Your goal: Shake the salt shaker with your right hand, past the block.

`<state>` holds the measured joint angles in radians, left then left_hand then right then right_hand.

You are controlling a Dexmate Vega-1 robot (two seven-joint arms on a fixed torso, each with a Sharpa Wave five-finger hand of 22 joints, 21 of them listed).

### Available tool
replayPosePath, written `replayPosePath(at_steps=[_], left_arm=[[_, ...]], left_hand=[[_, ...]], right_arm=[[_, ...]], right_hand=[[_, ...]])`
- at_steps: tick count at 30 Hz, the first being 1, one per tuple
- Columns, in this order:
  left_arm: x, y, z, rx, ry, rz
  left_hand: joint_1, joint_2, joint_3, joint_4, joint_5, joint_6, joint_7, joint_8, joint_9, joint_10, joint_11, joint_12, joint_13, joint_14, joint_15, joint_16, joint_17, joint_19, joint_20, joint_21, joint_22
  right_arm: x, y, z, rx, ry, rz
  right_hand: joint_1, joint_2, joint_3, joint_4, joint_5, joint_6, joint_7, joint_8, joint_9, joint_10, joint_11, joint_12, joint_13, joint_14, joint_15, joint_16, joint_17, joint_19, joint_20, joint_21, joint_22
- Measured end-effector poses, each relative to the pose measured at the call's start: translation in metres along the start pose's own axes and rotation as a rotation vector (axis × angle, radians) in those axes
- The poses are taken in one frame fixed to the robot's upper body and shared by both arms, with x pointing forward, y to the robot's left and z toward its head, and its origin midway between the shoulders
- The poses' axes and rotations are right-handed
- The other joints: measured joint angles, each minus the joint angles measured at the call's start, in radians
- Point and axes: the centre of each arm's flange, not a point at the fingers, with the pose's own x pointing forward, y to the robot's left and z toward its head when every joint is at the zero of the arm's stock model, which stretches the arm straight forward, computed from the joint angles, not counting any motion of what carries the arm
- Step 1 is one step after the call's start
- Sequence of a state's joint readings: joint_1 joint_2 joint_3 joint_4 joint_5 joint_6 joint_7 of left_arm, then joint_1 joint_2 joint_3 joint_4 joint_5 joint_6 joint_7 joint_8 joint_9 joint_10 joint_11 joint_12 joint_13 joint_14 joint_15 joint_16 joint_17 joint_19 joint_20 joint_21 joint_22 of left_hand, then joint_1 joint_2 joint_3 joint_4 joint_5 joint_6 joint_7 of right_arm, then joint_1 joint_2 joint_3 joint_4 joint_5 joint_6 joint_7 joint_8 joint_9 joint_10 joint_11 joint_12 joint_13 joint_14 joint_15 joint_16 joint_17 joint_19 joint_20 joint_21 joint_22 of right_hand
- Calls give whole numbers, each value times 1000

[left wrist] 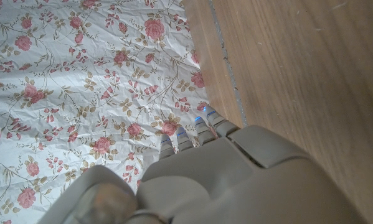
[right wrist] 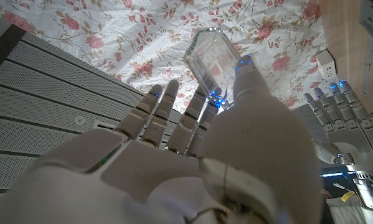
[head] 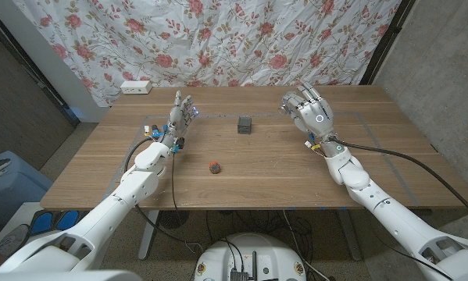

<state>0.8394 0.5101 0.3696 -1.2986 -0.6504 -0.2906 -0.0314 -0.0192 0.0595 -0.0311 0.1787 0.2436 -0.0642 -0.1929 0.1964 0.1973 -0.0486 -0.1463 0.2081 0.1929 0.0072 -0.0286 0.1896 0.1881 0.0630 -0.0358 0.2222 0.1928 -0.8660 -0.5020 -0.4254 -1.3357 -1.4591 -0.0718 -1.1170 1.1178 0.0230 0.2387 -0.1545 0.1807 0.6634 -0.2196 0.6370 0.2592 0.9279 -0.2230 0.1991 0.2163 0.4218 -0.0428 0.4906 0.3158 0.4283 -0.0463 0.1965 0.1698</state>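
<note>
While right hand [head: 312, 110] hovers raised above table [head: 390, 172], fingers pinch glass salt shaker [right wrist: 212, 57]; shaking step underway. Dark block [head: 244, 124] sits toward left hand [head: 178, 119], fingers spread, empty. Next: carry shaker beyond block.

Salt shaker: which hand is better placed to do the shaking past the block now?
Right. The right hand already grips the salt shaker in its fingers, raised beyond the block. The left hand holds nothing, on the table's far left side.
</note>
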Motion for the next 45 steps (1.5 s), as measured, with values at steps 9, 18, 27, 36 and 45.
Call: replayPosePath(at_steps=[9,18,27,36,45], left_arm=[[0,0,0,0,0,0],[0,0,0,0,0,0],[0,0,0,0,0,0],[0,0,0,0,0,0],[0,0,0,0,0,0]], left_hand=[[0,0,0,0,0,0,0,0,0,0,0,0,0,0,0,0,0,0,0,0,0],[0,0,0,0,0,0,0,0,0,0,0,0,0,0,0,0,0,0,0,0,0],[0,0,0,0,0,0,0,0,0,0,0,0,0,0,0,0,0,0,0,0,0],[0,0,0,0,0,0,0,0,0,0,0,0,0,0,0,0,0,0,0,0,0],[0,0,0,0,0,0,0,0,0,0,0,0,0,0,0,0,0,0,0,0,0]], right_arm=[[-6,-3,9,32,-27,6],[-10,-5,15,49,-51,8],[-11,-6,17,53,-71,8],[-7,-5,14,39,-64,2],[-3,-4,4,11,-37,-2]], right_hand=[[0,0,0,0,-3,-2,2,0,0,-2,1,-2,0,0,0,0,0,0,0,0,0],[0,0,0,0,-3,-2,2,0,0,-1,2,1,0,0,0,0,0,0,0,0,0],[0,0,-1,-1,-4,-2,2,0,0,-2,2,1,0,0,0,0,0,0,0,0,0],[0,0,-4,1,-4,-3,3,4,0,-7,-4,1,0,0,0,0,0,0,0,0,0],[-6,6,-9,5,-4,-3,3,4,0,-10,0,1,0,4,-4,0,-5,0,0,0,0]])
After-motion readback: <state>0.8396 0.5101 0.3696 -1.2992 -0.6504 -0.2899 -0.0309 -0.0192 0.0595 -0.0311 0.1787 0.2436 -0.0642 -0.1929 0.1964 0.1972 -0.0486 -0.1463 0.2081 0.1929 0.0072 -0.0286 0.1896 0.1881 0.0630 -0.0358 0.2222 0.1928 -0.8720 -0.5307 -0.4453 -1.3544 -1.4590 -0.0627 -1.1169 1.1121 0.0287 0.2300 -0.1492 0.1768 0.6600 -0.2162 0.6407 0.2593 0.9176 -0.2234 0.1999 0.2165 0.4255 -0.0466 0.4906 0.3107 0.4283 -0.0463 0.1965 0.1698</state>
